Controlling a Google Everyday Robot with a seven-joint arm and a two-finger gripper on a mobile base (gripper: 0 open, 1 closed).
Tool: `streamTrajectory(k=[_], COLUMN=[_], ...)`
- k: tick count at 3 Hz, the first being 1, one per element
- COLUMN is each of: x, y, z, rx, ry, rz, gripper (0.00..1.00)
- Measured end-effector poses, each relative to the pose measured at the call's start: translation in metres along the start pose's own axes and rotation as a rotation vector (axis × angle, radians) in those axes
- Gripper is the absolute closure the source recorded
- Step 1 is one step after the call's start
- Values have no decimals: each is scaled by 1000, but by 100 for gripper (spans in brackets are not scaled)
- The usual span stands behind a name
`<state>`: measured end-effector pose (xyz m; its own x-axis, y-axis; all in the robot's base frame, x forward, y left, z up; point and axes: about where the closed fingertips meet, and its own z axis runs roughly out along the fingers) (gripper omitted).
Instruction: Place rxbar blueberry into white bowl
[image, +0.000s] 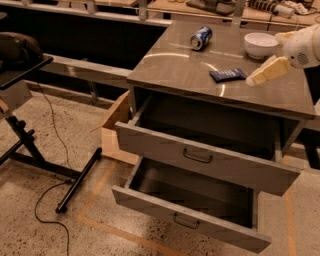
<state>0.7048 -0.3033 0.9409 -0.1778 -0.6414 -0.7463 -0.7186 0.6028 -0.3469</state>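
The rxbar blueberry (228, 75) is a flat dark navy wrapper lying on the grey countertop (175, 67), right of centre. The white bowl (261, 44) stands behind it near the back right of the counter. My gripper (255, 79) reaches in from the right on a cream-coloured arm; its tip hangs just right of the bar, well above the counter, and holds nothing that I can see.
A blue drink can (201, 38) lies on its side at the back of the counter. Two drawers (200, 155) below the counter stand pulled open. A cardboard box (116, 131) sits on the floor at the left, beside a black stand (30, 145) with a cable.
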Motion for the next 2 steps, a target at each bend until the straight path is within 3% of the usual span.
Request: streamTrajectory(k=[2], x=[13], y=[-32], z=[58], rx=[62], ry=[-83], rz=[118], gripper=[0])
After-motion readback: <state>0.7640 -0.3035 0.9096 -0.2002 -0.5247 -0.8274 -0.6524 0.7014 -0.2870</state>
